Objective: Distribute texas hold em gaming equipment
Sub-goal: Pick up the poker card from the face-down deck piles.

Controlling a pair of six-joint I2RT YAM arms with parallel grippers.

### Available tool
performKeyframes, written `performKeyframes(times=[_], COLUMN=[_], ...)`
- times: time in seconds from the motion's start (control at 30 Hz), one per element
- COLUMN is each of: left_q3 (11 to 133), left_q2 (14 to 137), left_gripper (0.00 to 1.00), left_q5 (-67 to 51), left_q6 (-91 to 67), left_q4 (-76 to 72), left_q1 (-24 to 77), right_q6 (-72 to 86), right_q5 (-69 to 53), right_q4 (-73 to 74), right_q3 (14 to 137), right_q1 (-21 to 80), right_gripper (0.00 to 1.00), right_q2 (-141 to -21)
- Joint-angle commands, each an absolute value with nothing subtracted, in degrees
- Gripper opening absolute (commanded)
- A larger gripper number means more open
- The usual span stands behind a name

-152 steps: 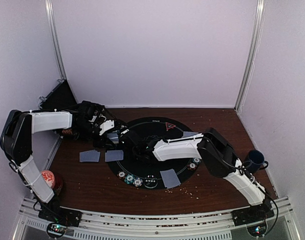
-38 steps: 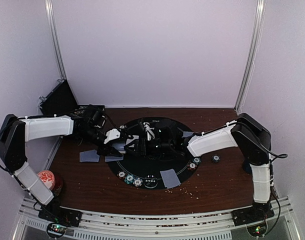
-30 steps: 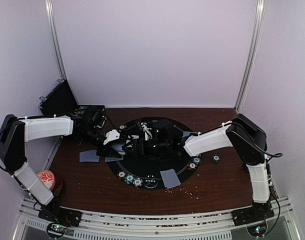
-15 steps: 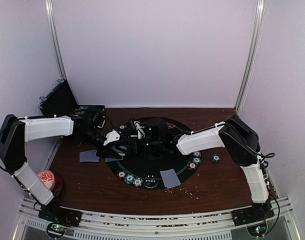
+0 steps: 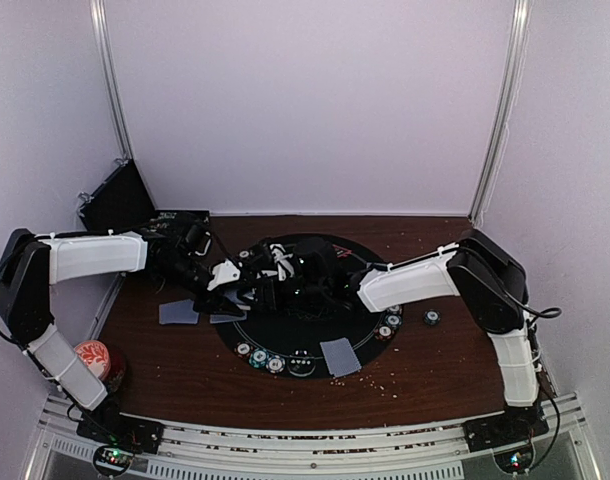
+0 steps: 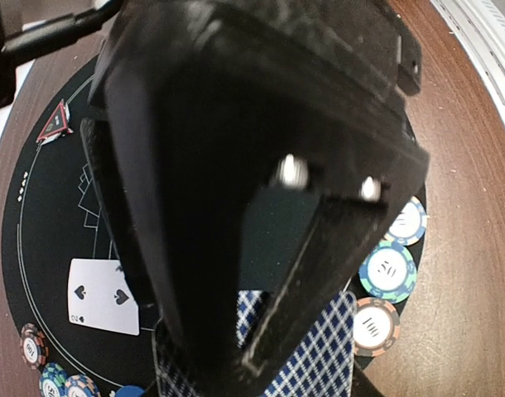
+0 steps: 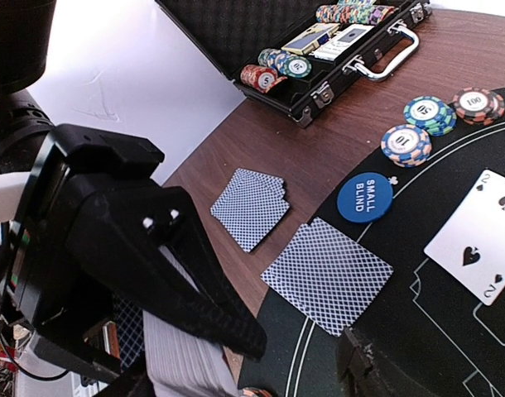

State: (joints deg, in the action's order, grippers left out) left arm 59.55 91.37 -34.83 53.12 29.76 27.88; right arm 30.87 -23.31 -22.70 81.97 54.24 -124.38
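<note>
My left gripper [image 5: 242, 290] is shut on a deck of blue-checked playing cards [image 7: 185, 360] over the left edge of the black round mat [image 5: 315, 345]. My right gripper [image 5: 269, 281] reaches across the mat to it, and its black finger [image 6: 236, 207] fills the left wrist view above the deck [image 6: 323, 347]. In the right wrist view the right gripper [image 7: 248, 376] stands open, with the deck's end between its fingers. A blue small-blind button [image 7: 364, 197], a face-up two of spades [image 7: 476, 236] and striped chips [image 7: 429, 114] lie on the mat.
Face-down cards lie left of the mat [image 5: 179, 312] and at its front [image 5: 340, 356]. Chips sit along the front rim [image 5: 259, 357] and right rim [image 5: 389, 326]; one lies off the mat [image 5: 431, 318]. An open chip case [image 7: 319, 41] stands back left, a red-topped can [image 5: 95, 358] front left.
The right gripper has stayed close to the deck in the left gripper. The left arm has stayed put.
</note>
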Motion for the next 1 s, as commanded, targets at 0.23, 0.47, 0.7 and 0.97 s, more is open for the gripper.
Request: performKeyframes(times=[0.23,0.47,0.7,0.97], left_q3=[59.41,59.58,59.77,59.90], left_q2=[90.87,91.59,92.09,92.53], left_gripper=[0.42,0.42,0.42,0.42], left_q5=[-38.05,-37.75,-37.56,-37.39], left_q6=[54.23,54.23,54.23,54.23], left_q4=[30.85,30.85,30.85,30.90], left_q1=[28.34,28.38,28.37,28.32], right_q6=[29.61,30.44,32.46,33.93], right_q5=[-15.42,-21.12,-26.98,-29.73], right_q4=[-18.68,-21.47,-24.65,-27.25], right_q3=[77.33,75.52,73.15,70.67], right_q1=[50.46,50.36,50.37,50.05], right_gripper=[0.48,0.30,0.15,0.00], right_q2=[-120.92,-119.22,-117.33,-115.57])
